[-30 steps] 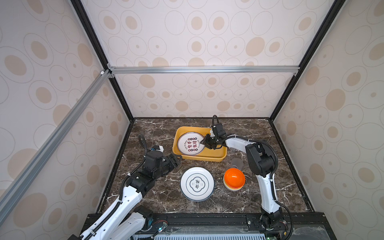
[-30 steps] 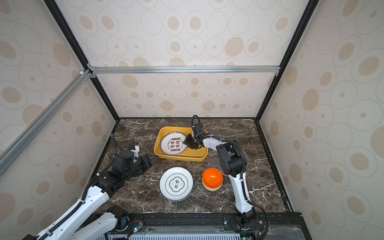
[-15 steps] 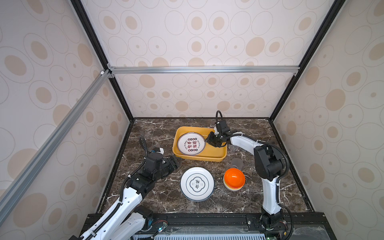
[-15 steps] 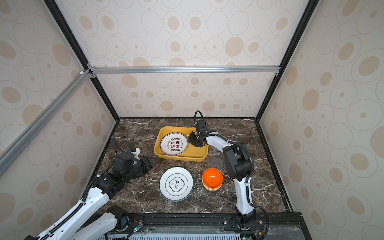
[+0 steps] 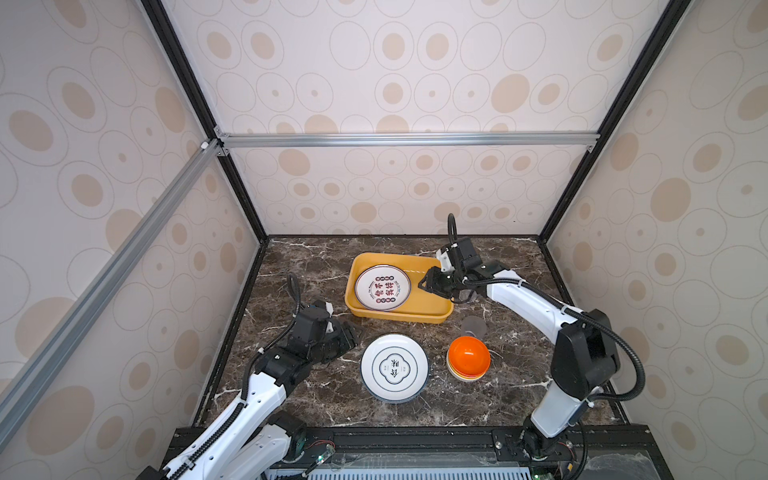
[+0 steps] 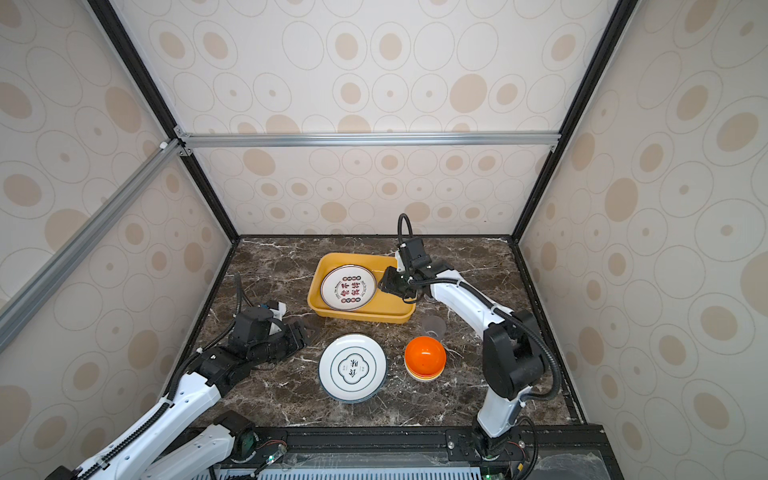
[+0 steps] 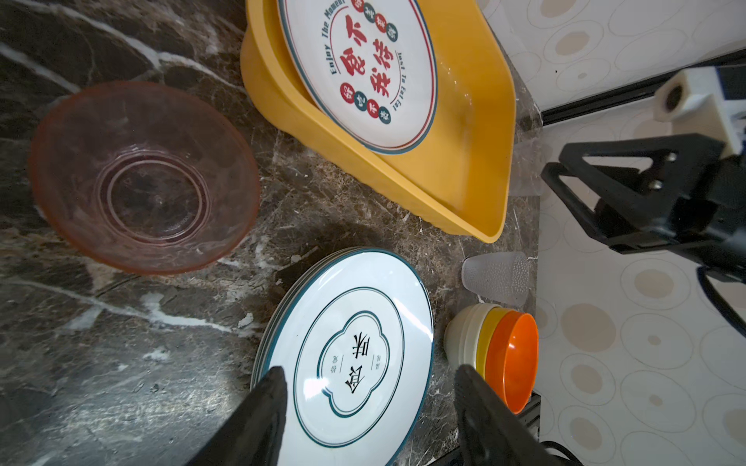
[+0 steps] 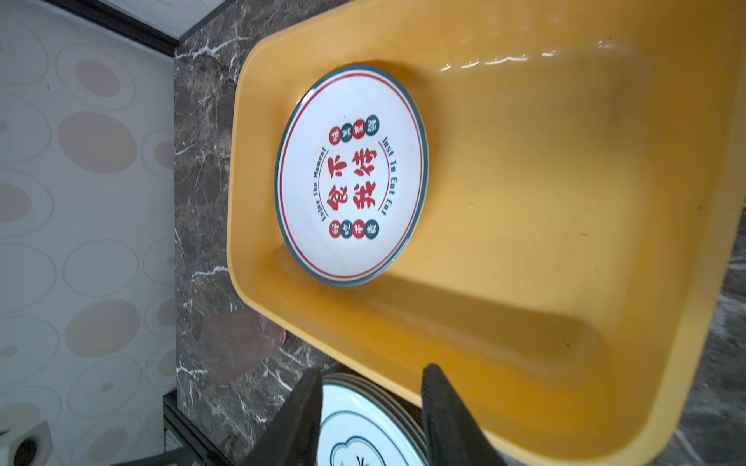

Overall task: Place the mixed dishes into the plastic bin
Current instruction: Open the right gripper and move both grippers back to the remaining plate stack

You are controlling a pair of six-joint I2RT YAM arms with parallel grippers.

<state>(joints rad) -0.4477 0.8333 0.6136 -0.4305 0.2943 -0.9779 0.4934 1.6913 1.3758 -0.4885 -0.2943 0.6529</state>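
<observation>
The right gripper (image 8: 372, 369) hung empty, jaws apart, over the right end of the yellow bin (image 5: 399, 319). One red-lettered plate (image 5: 382, 288) sat in the bin's left part. The left gripper (image 7: 371, 373), also parted and empty, hovered left of the stacked green-rimmed plates (image 5: 394, 368); stacked bowls (image 5: 468, 357) and a greyish cup (image 5: 473, 327) stood to their right

Cream wall panels (image 5: 395, 83) w/ beige oval print on 3 sides. Black frame posts (image 5: 200, 112) at back corners. Aluminium rail (image 5: 407, 139) across back wall, 2nd rail (image 5: 104, 277) along left side. Tabletop (image 5: 311, 266) dark brown marble-look w/ white veins. Light even, soft glare on tabletop.
</observation>
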